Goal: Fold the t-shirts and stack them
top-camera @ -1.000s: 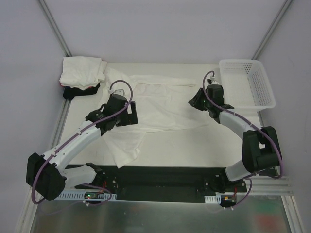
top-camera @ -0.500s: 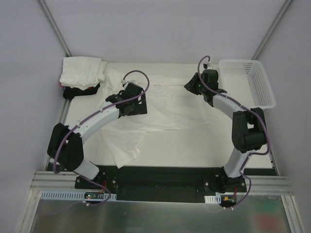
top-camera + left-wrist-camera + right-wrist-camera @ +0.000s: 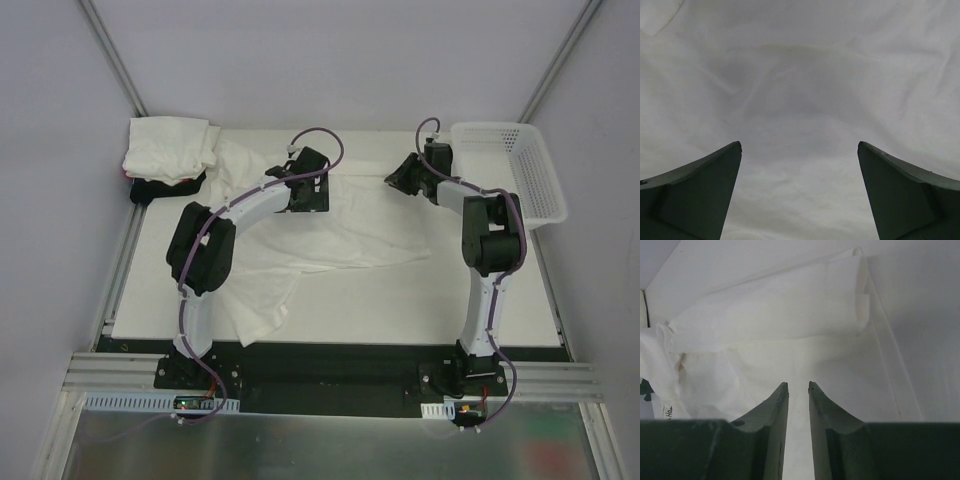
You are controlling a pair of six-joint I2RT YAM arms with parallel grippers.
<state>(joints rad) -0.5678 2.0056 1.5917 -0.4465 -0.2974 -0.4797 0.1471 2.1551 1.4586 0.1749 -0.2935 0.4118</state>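
Top view: I see a white t-shirt (image 3: 350,225) spread loosely across the middle of the table (image 3: 450,300), one part trailing toward the near left. A pile of white shirts (image 3: 170,148) sits in the far left corner on top of a black shirt (image 3: 160,190). A white mesh basket (image 3: 500,135) stands at the far right. The left claw (image 3: 312,192) is over the spread shirt's middle. The right claw (image 3: 398,182) is near its far right corner.

Left wrist view: my left claw (image 3: 799,145) is spread wide, with only wrinkled white t-shirt (image 3: 800,75) below it.

Right wrist view: my right claw (image 3: 798,385) is drawn almost together, with a thin slit left. I cannot tell whether cloth is caught there. The white t-shirt (image 3: 770,315) lies ahead, its edge folded over.
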